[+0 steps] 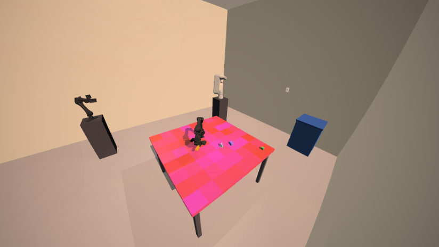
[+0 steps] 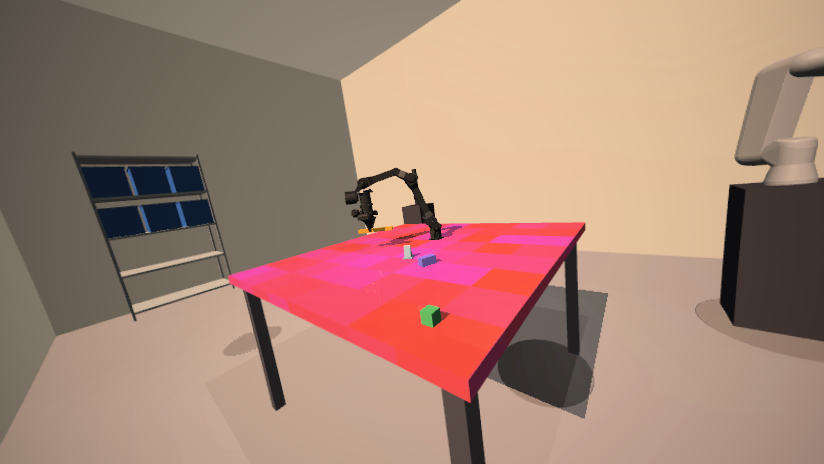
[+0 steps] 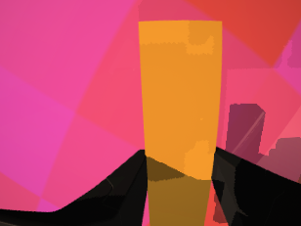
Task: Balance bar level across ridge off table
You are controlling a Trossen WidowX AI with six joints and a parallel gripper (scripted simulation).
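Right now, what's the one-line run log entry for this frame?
phase: bar grasped | gripper: jaws shut on orange bar | bar: lifted off table | ridge: bare | release: not yet

One orange bar (image 2: pixel 374 229); one pale block (image 2: pixel 407 251); one purple block (image 2: pixel 427 260); one green cube (image 2: pixel 429 315).
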